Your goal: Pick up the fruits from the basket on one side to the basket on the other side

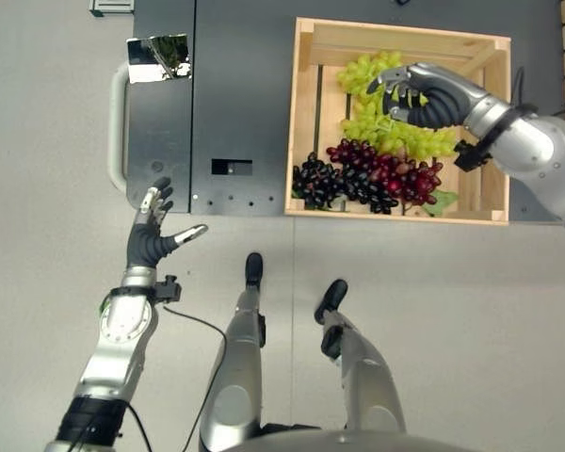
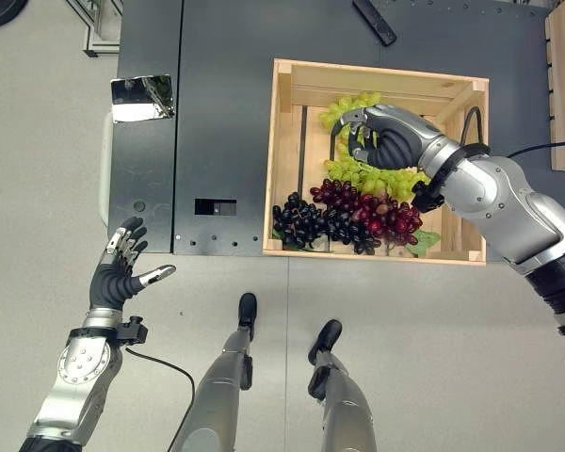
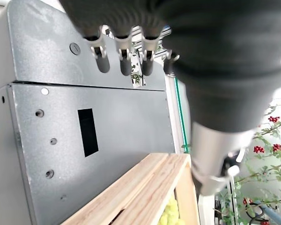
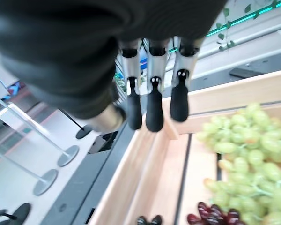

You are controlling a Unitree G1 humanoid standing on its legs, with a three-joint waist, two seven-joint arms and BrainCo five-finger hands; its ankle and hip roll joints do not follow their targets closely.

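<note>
Right hand (image 2: pixel 388 139) above green grapes (image 2: pixel 363 176) in crate (image 2: pixel 282 160), fingers loosely spread, holding nothing.

At the upper right of the head views, a pale natural-wood crate (image 1: pixel 306 113) held yellow-green grapes (image 1: pixel 410 139), dark red grapes (image 1: pixel 391 174) and near-black purple grapes (image 1: pixel 315 181), with a green leaf (image 1: pixel 441 201) at the lower right corner. The table (image 1: pixel 240 94) beneath was dark charcoal grey, speckled in the left wrist view. The floor (image 1: pixel 47 113) was light grey.
</note>
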